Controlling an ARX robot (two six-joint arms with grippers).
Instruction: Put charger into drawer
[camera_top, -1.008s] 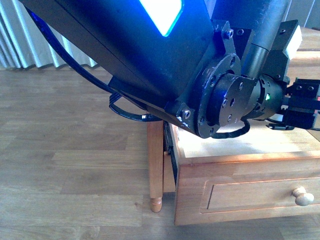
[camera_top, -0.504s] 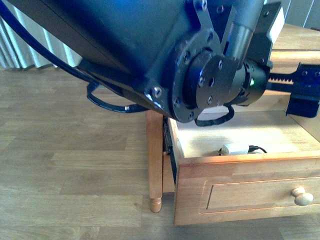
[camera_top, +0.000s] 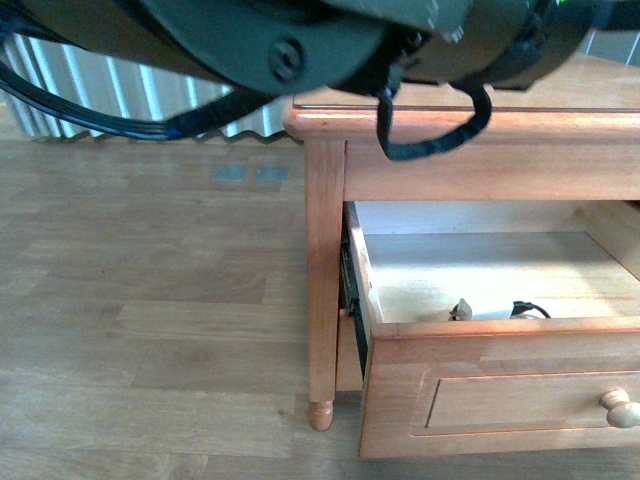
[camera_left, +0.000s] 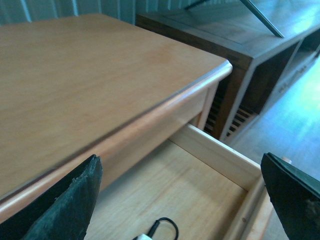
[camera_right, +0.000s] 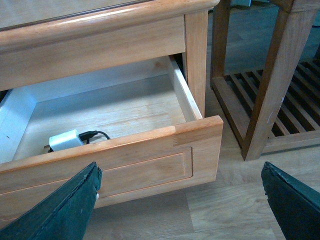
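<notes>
Though the drawer stands pulled well out from under the table top, neither gripper touches anything in it. Down on the pale drawer floor lies the charger, flat and tucked just behind the front panel. Its long axis runs along that panel, side to side across the drawer rather than front to back. The white block is the end nearer the robot's left, and the black cable curls off the other end towards the robot's right. The left gripper hovers over the table edge, jaws spread wide and empty. The right gripper hangs in front of the drawer, jaws likewise wide apart, holding nothing. One round knob sits on the panel front.
</notes>
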